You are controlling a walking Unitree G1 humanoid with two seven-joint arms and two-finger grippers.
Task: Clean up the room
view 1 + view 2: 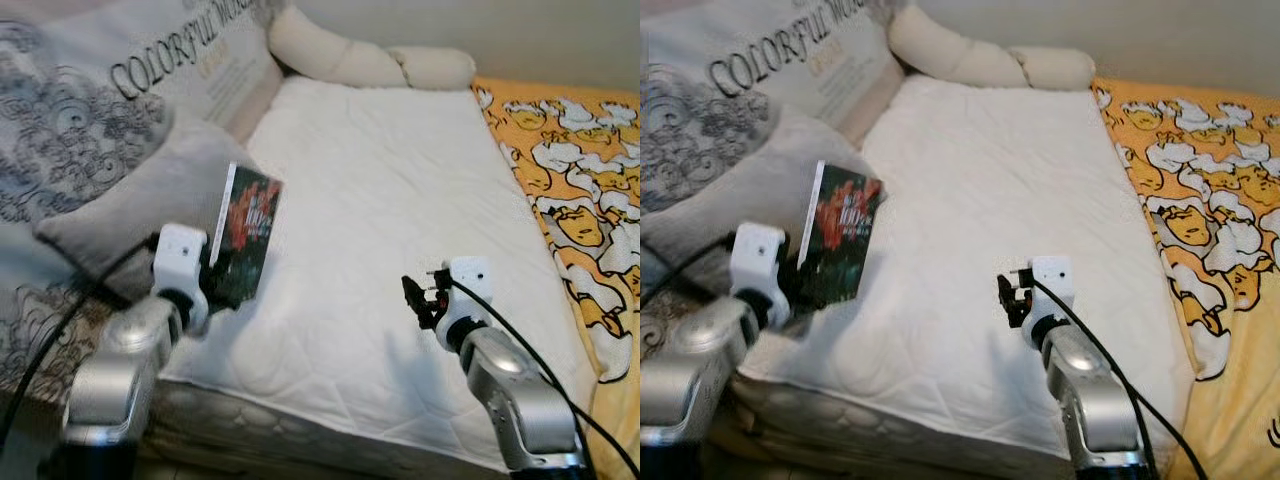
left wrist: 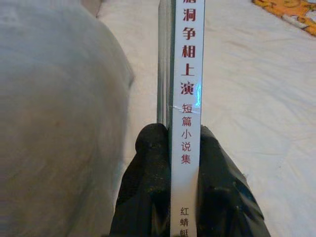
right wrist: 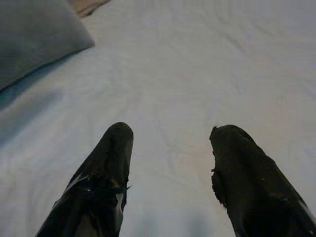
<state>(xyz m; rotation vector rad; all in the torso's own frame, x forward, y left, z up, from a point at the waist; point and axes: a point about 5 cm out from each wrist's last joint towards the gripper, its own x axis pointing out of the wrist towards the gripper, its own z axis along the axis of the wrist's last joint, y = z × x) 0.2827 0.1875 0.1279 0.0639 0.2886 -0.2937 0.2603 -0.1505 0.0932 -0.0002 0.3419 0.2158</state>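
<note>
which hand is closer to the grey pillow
Left. The left hand holds the book right beside the grey pillow; the right hand hovers open over the white mattress, farther away.

White quilted mattress pad (image 1: pixel 400 220), orange cartoon-print blanket (image 1: pixel 575 180), dark red-flowered book (image 1: pixel 243 235)

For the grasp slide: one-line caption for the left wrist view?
Left gripper shut on a book by its white spine, above the white bed cover.
</note>
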